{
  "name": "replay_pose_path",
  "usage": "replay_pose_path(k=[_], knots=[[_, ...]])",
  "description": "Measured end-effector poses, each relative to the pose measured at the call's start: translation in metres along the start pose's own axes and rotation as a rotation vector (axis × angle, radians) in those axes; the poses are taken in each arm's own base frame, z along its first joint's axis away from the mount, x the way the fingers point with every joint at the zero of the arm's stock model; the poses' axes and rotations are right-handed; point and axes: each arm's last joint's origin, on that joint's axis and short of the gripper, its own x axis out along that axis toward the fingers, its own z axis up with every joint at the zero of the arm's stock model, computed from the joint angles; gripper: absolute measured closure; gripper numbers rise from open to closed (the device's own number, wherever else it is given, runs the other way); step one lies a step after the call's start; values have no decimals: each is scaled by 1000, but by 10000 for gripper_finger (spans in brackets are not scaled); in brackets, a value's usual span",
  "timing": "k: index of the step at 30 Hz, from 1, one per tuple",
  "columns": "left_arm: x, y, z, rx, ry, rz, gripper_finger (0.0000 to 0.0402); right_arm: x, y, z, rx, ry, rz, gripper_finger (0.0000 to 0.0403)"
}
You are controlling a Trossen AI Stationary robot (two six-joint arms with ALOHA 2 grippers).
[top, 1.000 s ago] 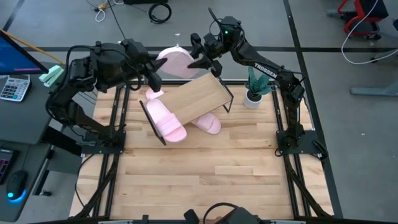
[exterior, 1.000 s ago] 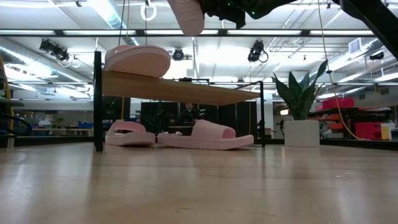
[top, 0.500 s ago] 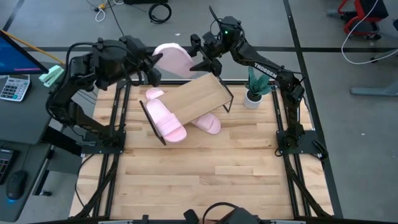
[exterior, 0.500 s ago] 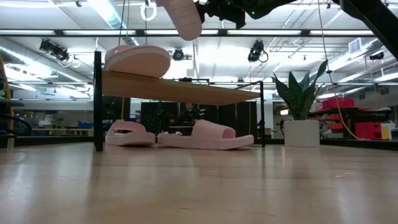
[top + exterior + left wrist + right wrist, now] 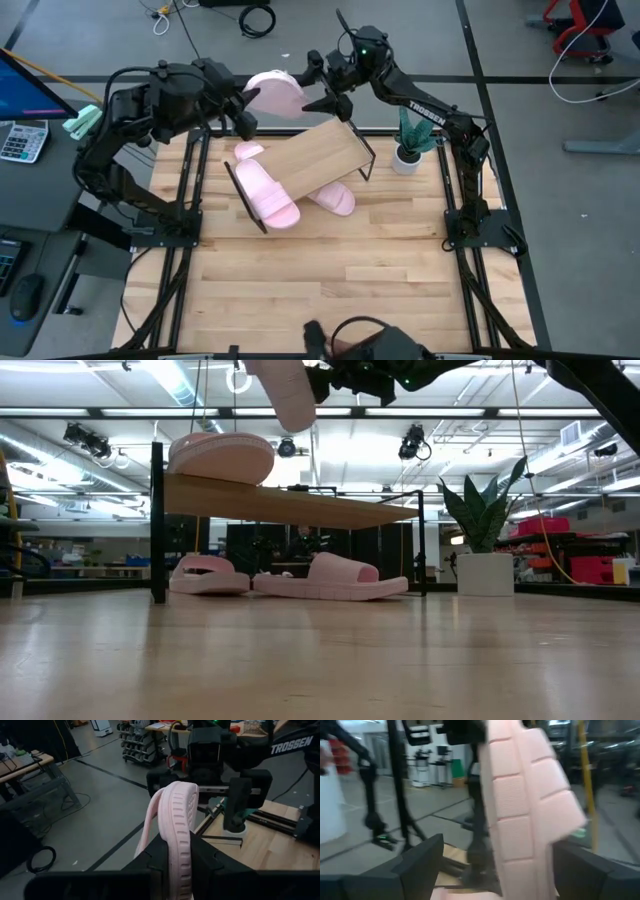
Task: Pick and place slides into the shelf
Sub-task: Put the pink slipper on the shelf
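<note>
My left gripper [image 5: 249,108] is shut on one pale pink slide [image 5: 275,92] in the air beyond the shelf's far side. The same slide shows at the top of the low view [image 5: 285,390]. My right gripper [image 5: 318,84] is open, and its fingers stand on either side of that slide's other end [image 5: 520,795] without touching it. The shelf [image 5: 312,160] is a slanted wood board in a black frame. A second slide [image 5: 268,195] lies on its lower left end. A third slide [image 5: 337,199] rests on the table under the board, and another [image 5: 247,150] lies by the shelf's far left corner. My left gripper [image 5: 177,865] pinches the slide's sole at the end nearest it [image 5: 176,837], one finger on each flat face. The fingers come roughly level from the table's left side and lie along the slide. The slide stands on edge, lifted clear, and reaches out toward my right gripper [image 5: 202,782].
A potted plant in a white pot [image 5: 408,150] stands at the table's far right. The near half of the wooden tabletop [image 5: 320,280] lies bare. A desk with a keypad [image 5: 20,140] sits off the table's left. The black table frame [image 5: 455,200] runs along both sides.
My left gripper has drawn the slide a little toward the table's left, and my right gripper has opened wider around its far end. My right arm has stayed about where it was.
</note>
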Motion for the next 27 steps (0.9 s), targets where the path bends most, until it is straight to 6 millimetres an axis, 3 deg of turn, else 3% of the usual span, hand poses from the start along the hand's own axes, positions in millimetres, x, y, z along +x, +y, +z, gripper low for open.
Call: replay_pose_path(k=[8,12,17,27], knots=[[0,0,-10,27,90,-6,355,-38,-21,6,-89,9,-320,76],[2,0,-10,17,94,-12,355,-53,-15,19,-20,16,-364,82],[10,-4,-11,0,115,-4,345,-61,18,46,66,67,-360,89],[69,-42,-30,117,304,6,352,-74,115,94,229,234,-572,101]])
